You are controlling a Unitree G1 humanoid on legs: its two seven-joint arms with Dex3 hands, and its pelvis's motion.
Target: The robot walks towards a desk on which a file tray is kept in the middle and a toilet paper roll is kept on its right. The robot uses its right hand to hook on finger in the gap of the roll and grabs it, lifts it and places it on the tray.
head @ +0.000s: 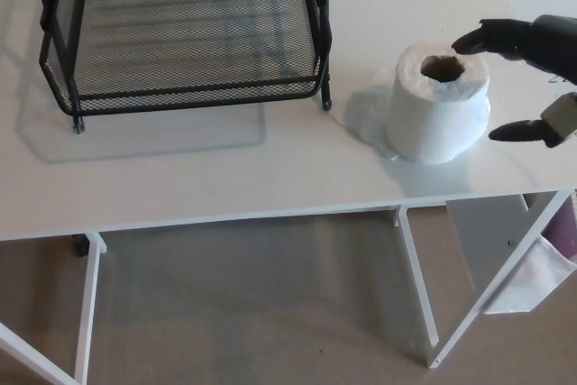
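A white toilet paper roll (439,102) stands upright on the right part of the white desk (225,178), its brown core hole facing up. My right hand (527,78) comes in from the right edge, open: one black finger reaches just over the roll's top right rim, the thumb hangs lower beside the roll's right side. Neither touches the roll as far as I can see. The black wire-mesh file tray (185,33) sits at the back left of the roll, with nothing on its mesh shelf. My left hand does not show.
The desk's front edge runs across the middle of the picture, with white legs and beige carpet (252,304) below. A white and pinkish thing (541,268) hangs under the desk's right end. Bare desk surface lies between tray and roll.
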